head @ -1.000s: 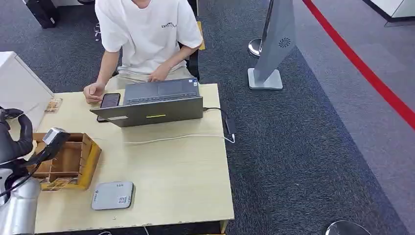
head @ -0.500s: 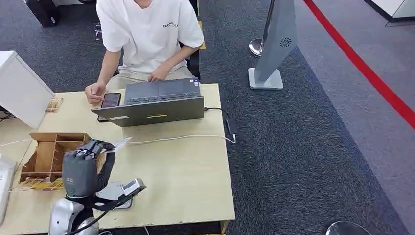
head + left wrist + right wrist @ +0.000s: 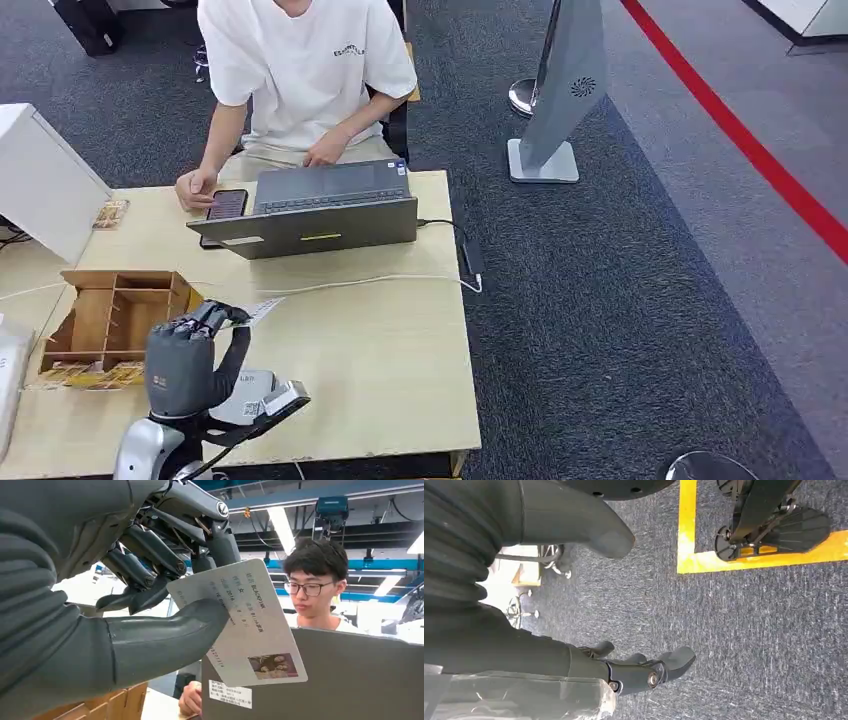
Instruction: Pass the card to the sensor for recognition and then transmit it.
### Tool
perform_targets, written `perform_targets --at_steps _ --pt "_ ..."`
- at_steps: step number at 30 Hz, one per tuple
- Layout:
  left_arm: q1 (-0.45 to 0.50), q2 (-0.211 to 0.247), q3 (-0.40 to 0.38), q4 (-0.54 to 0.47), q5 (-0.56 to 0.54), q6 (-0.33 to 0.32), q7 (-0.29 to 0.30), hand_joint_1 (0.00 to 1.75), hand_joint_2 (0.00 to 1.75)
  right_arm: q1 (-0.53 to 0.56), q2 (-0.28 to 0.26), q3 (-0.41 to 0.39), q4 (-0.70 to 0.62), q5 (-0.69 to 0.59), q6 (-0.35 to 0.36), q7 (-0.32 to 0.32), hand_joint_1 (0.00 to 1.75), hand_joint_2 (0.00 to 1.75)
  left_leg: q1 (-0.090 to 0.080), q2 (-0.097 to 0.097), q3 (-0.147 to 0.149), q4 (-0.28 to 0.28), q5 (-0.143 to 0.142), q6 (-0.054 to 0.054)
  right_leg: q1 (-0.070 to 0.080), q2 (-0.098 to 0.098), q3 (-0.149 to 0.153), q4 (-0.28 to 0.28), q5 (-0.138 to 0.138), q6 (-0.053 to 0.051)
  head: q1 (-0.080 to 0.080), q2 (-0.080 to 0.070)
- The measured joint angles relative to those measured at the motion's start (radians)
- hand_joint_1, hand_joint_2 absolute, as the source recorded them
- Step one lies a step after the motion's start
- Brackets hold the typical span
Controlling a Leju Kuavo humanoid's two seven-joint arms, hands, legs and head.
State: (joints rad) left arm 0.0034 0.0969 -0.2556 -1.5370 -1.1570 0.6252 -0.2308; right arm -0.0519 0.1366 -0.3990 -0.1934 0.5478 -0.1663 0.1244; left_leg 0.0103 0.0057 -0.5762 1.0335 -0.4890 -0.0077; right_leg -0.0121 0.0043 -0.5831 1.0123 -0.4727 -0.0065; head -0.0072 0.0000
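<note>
Head view: left hand (image 3: 185, 362) is pinching the card (image 3: 262, 311) above the table (image 3: 380, 340), over the grey sensor (image 3: 250, 394), beside the wooden box (image 3: 110, 320). Left wrist: thumb (image 3: 165, 640) is pressing the card (image 3: 245, 625) against the fingers. Right wrist: right hand (image 3: 624, 605) is hanging over carpet (image 3: 749, 630), fingers apart, holding nothing.

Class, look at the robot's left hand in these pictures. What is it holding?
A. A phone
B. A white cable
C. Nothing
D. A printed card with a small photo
D: in the left wrist view the left hand pinches a printed card between thumb and fingers, with a small photo near one corner.
</note>
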Motion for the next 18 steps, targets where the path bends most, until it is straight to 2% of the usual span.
perform_targets --at_steps 8,10,12,16,18 --pt "0.012 0.000 -0.010 0.000 -0.028 -0.035 0.010 1.75 1.75 0.000 0.000 -0.011 0.000 -0.005 0.000 0.000 0.00 1.75 0.000 0.000 0.000 0.000 0.000 0.000 0.000 0.000 0.000 0.000 0.000 0.000 0.000 0.000" --pt "0.025 -0.001 -0.015 -0.002 -0.069 -0.057 0.048 1.75 1.75 0.000 0.000 -0.021 0.000 -0.011 -0.002 0.000 0.00 1.75 0.000 0.000 0.000 0.000 0.000 0.000 0.000 0.000 0.000 0.000 0.000 0.000 0.000 0.000" --pt "0.037 -0.002 -0.022 -0.002 -0.131 -0.091 0.110 1.75 1.75 0.000 0.000 -0.032 0.000 -0.017 -0.002 0.000 0.00 1.75 0.000 0.000 0.000 0.000 0.000 0.000 0.000 0.000 0.000 0.000 0.000 0.000 0.000 0.000" --pt "0.059 -0.003 -0.031 -0.002 -0.227 -0.189 0.234 1.75 1.75 0.001 0.002 -0.064 0.000 -0.027 -0.006 0.000 0.00 1.75 0.000 0.000 0.000 0.000 0.000 0.000 0.000 0.000 0.000 0.000 0.000 0.000 0.000 0.000" --pt "0.072 0.000 -0.039 -0.003 -0.252 -0.265 0.286 1.75 1.75 0.001 0.002 -0.081 0.000 -0.036 -0.014 -0.003 0.00 1.75 0.000 0.000 0.000 0.000 0.000 0.000 0.000 0.000 0.000 0.000 0.000 0.000 0.000 0.000"
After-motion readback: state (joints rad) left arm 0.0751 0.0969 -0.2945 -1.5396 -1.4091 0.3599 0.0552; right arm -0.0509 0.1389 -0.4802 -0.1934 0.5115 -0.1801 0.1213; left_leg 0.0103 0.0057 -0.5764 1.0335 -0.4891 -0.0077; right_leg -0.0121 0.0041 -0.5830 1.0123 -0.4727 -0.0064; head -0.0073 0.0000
